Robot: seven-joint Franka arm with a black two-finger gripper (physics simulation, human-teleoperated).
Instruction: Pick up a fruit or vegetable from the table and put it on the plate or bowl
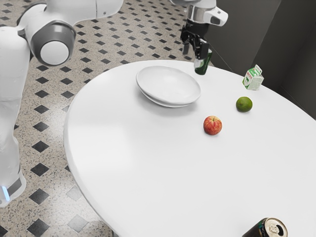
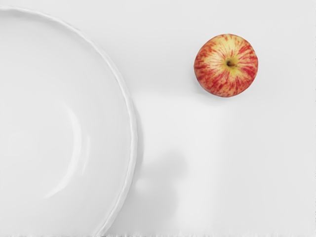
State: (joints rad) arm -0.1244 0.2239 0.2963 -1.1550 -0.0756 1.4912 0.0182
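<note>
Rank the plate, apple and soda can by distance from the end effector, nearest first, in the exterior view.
1. Plate, far side of the table, beside the end effector.
2. Apple, mid-table, toward the exterior view's right.
3. Soda can, at the near edge.

on the table (image 1: 123, 163), read as a clock face around the apple (image 1: 213, 125) in the exterior view: bowl (image 1: 168, 85) at 10 o'clock, lime (image 1: 244, 104) near at 2, milk carton (image 1: 253, 77) beyond it at 1, can (image 1: 270, 229) well apart at 5 by the table's edge; a bottle (image 1: 203, 67) stands at the bowl's 2 o'clock.
</note>
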